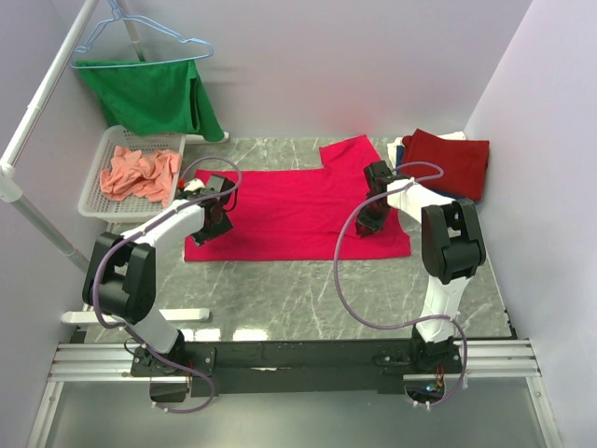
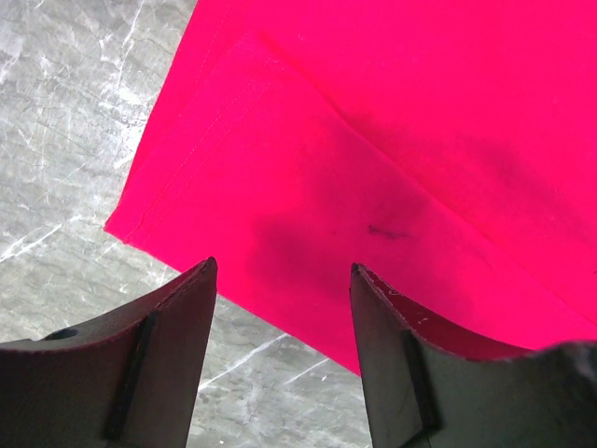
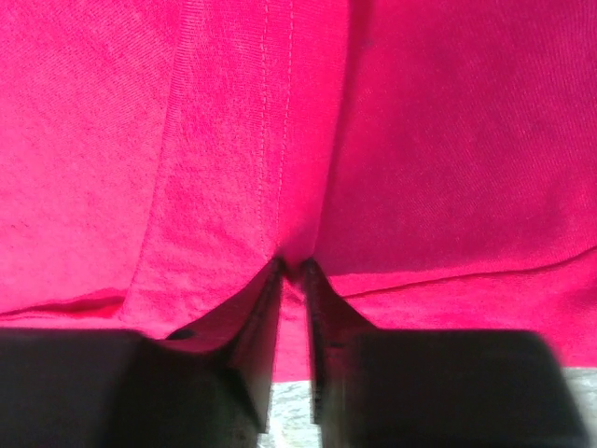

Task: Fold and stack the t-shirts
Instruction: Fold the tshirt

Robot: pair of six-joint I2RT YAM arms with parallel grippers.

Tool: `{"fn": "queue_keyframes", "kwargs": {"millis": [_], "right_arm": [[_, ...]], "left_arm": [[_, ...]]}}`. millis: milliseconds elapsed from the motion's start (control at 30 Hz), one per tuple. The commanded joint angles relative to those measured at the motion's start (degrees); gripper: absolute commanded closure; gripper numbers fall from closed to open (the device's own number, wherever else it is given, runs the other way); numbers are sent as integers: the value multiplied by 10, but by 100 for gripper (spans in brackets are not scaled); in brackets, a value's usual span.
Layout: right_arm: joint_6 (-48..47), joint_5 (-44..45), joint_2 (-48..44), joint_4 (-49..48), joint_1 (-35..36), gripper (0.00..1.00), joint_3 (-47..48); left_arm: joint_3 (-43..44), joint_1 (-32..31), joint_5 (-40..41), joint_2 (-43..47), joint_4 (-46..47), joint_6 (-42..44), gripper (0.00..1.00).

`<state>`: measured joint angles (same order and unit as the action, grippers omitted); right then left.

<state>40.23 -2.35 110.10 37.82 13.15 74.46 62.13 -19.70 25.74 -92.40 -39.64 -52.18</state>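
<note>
A bright pinkish-red t-shirt (image 1: 298, 207) lies spread flat in the middle of the marble table, one sleeve reaching toward the back. My left gripper (image 1: 216, 224) is open just above its left edge; in the left wrist view the gripper (image 2: 283, 271) has a folded corner of the shirt (image 2: 373, 149) between and ahead of its jaws. My right gripper (image 1: 369, 221) is shut on a pinch of the shirt near its right side; the right wrist view shows the gripper (image 3: 293, 266) with the cloth (image 3: 280, 140) bunched between the jaws. A salmon-orange shirt (image 1: 140, 174) lies crumpled in a basket. A dark red shirt (image 1: 448, 161) lies folded on a stack at the back right.
A white mesh basket (image 1: 98, 201) stands at the back left. A green garment (image 1: 154, 93) and blue hangers (image 1: 140, 37) hang on a white rack (image 1: 37, 112) above it. White and blue cloth (image 1: 399, 149) shows under the dark red shirt. Walls close in on the right and back.
</note>
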Motion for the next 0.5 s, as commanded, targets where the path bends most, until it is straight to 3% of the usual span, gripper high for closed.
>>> {"fn": "queue_keyframes", "kwargs": {"millis": [0, 200, 467], "right_arm": [[6, 16, 11, 2, 9, 81, 20], [6, 17, 10, 16, 14, 100, 45], [4, 5, 3, 22, 20, 100, 92]], "left_arm": [[10, -2, 6, 15, 3, -2, 36], [7, -2, 9, 18, 1, -3, 35], [6, -2, 11, 20, -1, -5, 35]]}}
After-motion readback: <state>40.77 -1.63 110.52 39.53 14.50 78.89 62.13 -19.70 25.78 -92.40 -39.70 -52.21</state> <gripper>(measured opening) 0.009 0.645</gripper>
